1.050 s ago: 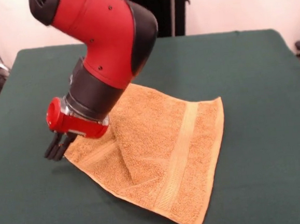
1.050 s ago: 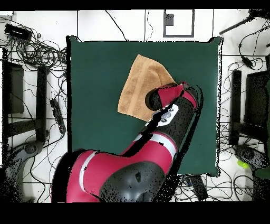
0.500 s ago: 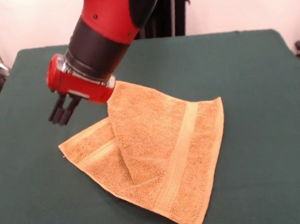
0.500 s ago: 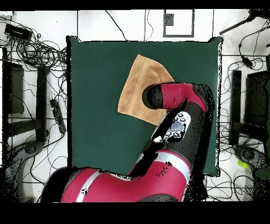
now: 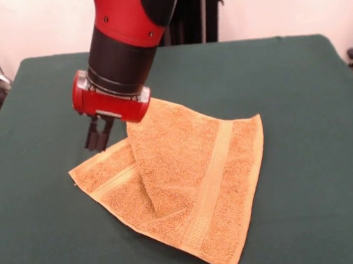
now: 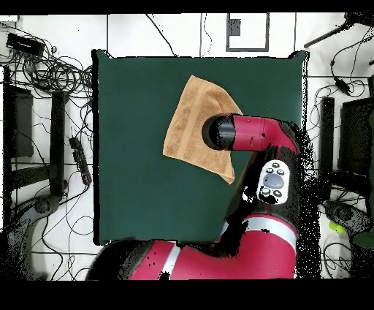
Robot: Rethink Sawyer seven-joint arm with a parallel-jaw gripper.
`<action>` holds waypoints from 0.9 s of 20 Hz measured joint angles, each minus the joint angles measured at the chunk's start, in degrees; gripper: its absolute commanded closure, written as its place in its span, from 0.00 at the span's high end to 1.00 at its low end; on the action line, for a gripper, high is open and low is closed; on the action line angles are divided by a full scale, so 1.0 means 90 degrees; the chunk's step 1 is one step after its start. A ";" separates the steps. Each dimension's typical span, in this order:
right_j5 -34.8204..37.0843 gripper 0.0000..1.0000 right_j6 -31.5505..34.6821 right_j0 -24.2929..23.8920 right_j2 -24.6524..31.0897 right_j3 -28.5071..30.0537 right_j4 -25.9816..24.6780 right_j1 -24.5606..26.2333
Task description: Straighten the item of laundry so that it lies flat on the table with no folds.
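The large dark green felt table (image 5: 295, 86) before white walls bears the folded orange-tan terry towel (image 5: 192, 179), unchanged, while the red-and-black gripper (image 5: 99, 140), fingers pressed together, has shifted right.

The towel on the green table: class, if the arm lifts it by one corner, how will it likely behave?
The towel is probably floppy: one part already lies folded over another, so it would drape, not hold its shape. It looks light, thin terry. Pushed, it would likely bunch, not slide, on the felt-like table. The end effector hovers above its corner.
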 measured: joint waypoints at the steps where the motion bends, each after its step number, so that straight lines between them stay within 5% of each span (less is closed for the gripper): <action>1: 0.0000 0.00 0.0000 -0.0062 0.0098 0.0038 -0.0003 -0.0003; 18: -0.0001 0.00 0.0000 -0.0463 0.0991 0.0224 -0.0011 0.0103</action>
